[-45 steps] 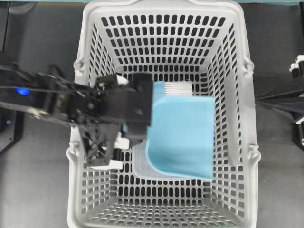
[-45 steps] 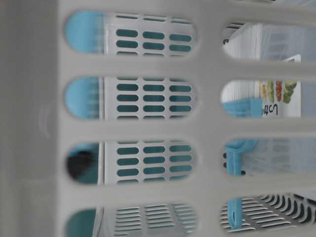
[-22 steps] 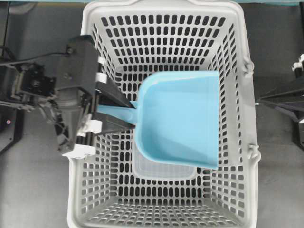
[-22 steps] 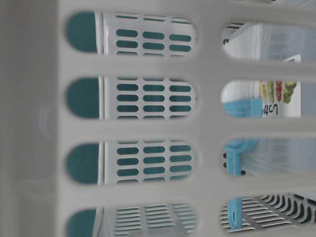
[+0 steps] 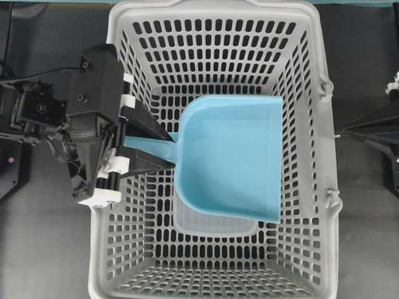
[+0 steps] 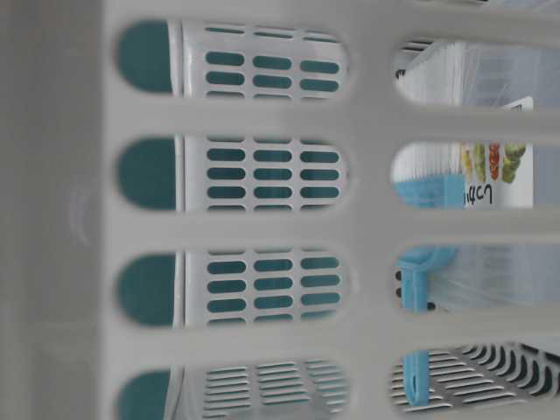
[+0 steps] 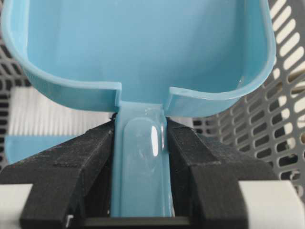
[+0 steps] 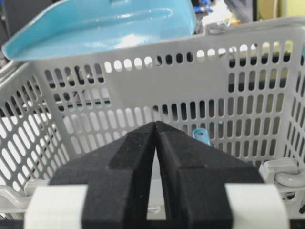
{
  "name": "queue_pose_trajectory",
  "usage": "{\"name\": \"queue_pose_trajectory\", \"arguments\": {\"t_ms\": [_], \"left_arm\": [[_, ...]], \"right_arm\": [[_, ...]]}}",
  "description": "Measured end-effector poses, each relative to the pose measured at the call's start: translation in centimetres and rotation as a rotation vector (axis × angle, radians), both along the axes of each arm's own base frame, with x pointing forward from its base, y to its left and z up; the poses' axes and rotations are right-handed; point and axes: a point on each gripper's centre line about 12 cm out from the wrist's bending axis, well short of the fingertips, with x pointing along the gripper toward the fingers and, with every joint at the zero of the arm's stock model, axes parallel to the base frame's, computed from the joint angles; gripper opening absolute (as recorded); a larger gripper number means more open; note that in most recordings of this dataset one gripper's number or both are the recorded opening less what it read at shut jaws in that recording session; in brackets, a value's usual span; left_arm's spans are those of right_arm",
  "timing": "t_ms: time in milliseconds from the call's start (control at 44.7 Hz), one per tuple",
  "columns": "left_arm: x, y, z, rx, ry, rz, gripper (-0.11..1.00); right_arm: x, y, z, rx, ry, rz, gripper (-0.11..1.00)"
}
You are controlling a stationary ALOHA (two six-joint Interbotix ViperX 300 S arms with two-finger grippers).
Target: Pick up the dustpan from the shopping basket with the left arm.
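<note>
The black left gripper (image 7: pixel 139 157) clamps the thin handle of the light blue plastic dustpan (image 5: pixel 230 156), holding its wide tray raised over the large grey slotted plastic shopping basket (image 5: pixel 312 187). The black right gripper (image 8: pixel 156 131), outside the basket, has its fingers pressed together on nothing.

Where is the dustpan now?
In the overhead view the dustpan is over the shopping basket, its handle clamped by the left gripper at the basket's left wall.

A dark grey table (image 5: pixel 50 249) spreads out matte and evenly lit; a teal strip (image 5: pixel 349 3) runs along its far edge.
</note>
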Motion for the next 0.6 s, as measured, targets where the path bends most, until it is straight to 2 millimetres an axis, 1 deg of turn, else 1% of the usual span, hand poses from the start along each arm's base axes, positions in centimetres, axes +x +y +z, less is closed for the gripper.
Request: {"name": "queue_pose_trajectory", "arguments": {"t_ms": [603], "left_arm": [[0.05, -0.01, 0.14, -0.002, -0.009, 0.0, 0.29]], "right_arm": [[-0.18, -0.03, 0.02, 0.0, 0.005, -0.001, 0.0]]}}
